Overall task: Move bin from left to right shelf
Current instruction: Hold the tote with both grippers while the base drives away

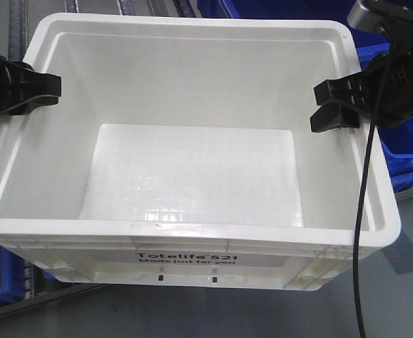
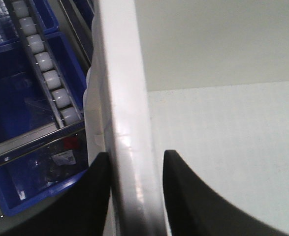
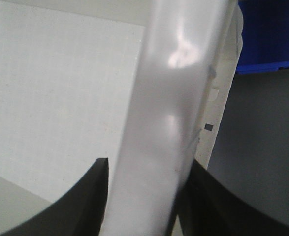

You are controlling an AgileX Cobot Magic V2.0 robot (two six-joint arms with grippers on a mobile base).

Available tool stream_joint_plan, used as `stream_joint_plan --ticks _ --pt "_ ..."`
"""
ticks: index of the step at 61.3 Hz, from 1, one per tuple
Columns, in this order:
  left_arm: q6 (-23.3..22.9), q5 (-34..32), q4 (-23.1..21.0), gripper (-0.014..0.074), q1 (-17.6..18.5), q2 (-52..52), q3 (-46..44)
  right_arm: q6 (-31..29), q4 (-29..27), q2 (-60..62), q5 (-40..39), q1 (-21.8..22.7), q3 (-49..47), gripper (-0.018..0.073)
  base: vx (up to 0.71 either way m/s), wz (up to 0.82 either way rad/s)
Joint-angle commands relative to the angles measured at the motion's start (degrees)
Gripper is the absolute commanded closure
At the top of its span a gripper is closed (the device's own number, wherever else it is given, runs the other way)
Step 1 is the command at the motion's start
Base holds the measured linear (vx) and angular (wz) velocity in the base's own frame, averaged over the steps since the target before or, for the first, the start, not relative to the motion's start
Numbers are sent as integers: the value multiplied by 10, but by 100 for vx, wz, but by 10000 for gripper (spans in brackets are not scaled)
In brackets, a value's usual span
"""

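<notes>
The white bin (image 1: pixel 192 236) is empty and fills the front view; its front bears the words "Totelife S21". My left gripper (image 1: pixel 51 90) is shut on the bin's left rim, one finger inside and one outside. In the left wrist view the gripper (image 2: pixel 136 155) straddles the rim (image 2: pixel 124 98). My right gripper (image 1: pixel 322 105) is shut on the right rim. In the right wrist view the gripper (image 3: pixel 149 164) clamps the rim (image 3: pixel 174 98) from both sides. The bin hangs between both grippers above the floor.
Blue bins (image 1: pixel 403 148) stand to the right behind the white bin, and another blue bin (image 1: pixel 2 274) sits low at the left. A roller track (image 2: pixel 46 69) with white rollers runs beside the left rim. A black cable (image 1: pixel 361 232) hangs from the right arm over the bin's right edge.
</notes>
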State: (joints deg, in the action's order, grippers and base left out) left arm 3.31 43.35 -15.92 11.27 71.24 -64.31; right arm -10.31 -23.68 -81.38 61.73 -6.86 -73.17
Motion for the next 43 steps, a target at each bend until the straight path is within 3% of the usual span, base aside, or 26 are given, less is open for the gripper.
stream_joint_plan --ticks 1,43 --pt "14 -66 -26 601 3 -26 -25 -19 -19 23 -18 3 -23 564 -8 -29" --pt "14 -65 -26 601 3 -26 -25 -19 -19 23 -18 3 -23 564 -5 -41"
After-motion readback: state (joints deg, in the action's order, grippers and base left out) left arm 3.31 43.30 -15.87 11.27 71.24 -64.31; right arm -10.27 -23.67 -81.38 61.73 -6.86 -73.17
